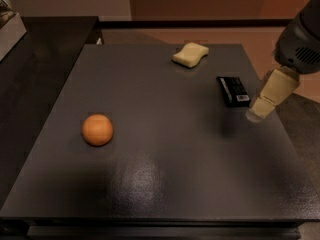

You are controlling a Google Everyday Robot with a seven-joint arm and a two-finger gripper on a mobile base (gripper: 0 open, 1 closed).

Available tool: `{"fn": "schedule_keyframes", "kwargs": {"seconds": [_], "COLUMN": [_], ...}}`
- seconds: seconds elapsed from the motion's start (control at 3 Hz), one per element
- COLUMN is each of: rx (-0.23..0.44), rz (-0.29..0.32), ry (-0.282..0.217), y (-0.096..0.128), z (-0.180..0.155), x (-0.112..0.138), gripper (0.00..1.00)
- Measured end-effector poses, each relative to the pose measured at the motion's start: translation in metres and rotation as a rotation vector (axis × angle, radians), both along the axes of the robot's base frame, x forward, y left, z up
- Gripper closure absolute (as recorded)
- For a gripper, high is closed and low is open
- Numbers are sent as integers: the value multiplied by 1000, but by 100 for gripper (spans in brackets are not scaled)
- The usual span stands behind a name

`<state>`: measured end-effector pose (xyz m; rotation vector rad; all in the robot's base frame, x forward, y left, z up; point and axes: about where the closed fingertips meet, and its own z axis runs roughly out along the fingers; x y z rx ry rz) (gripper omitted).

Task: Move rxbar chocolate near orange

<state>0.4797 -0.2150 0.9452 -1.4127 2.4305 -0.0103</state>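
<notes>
**Table** (165,184): dark, matte, square top with a soft glare patch towards the near edge. It carries three loose items.

**Rxbar chocolate** (233,90): flat black wrapped bar lying face up on the right part of the table, close to its right edge. The white barcode patch is at the nearer end. Nothing holds or touches it.

**Orange** (97,129): round fruit resting on the left half of the table, well apart from the bar, with most of the table's width between them.

**Sponge** (190,54): pale yellow, at the far side of the table, beyond the bar and apart from it. It is not part of the task.

**Hand** (257,111): pale cream, hanging from a grey arm housing (300,44) at the right margin. It slants down and to the left, and its tip is just beside the bar's nearer right corner. It appears to be above the table rather than resting on it. Open or closed: cannot tell. It carries nothing.

**Step in hand**: judged to be the approach to the bar. The grasp is not yet made, and no part of the transfer is done.

**Next move calls for**:
- Shift the hand left so it is centred over the bar.
- Align the grip across the bar's narrow width.
- Descend almost to the table, since the bar is thin and lies flat.
- Close, lift, carry the bar leftward, and set it down next to the orange without nudging the fruit, which would probably roll.
</notes>
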Motion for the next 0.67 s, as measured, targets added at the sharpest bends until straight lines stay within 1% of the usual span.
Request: {"fn": "schedule_keyframes", "kwargs": {"seconds": [0.67], "rx": [47], "rz": [-329], "ry": [-46], "y": [-6], "z": [-35], "x": [48], "gripper": [0]}}
